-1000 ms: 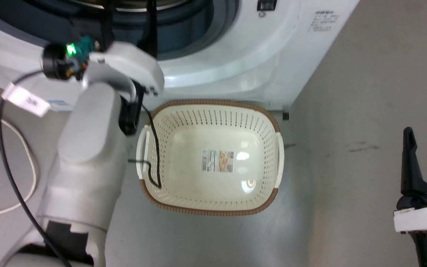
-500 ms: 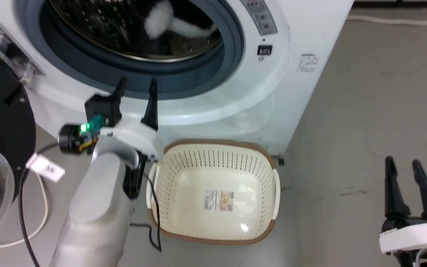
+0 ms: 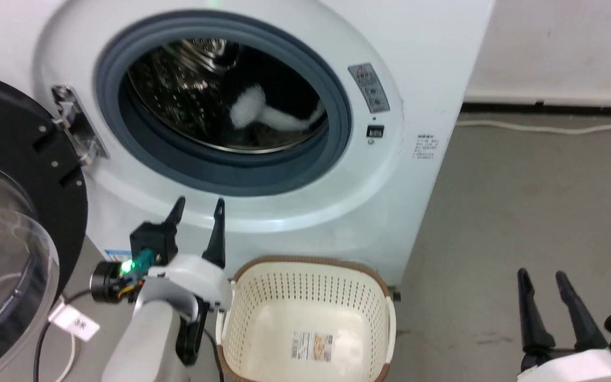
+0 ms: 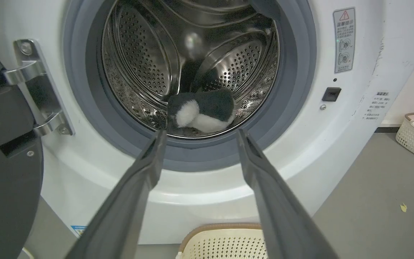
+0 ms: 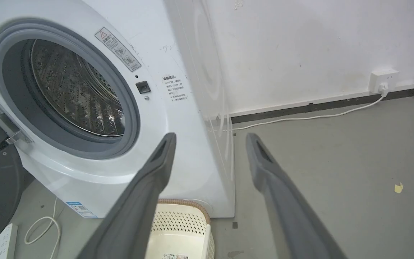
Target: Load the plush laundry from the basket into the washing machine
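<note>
Lying in drum (image 4: 138,54), plush laundry (image 4: 210,106) faces left wrist.

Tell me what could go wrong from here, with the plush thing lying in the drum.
1. The plush laundry lies near the drum's front edge, just behind the grey gasket. It might get pinched if the door shuts on it.
2. The open left gripper hangs close to the basket rim and not far from the open door. A careless swing may knock either.
</note>
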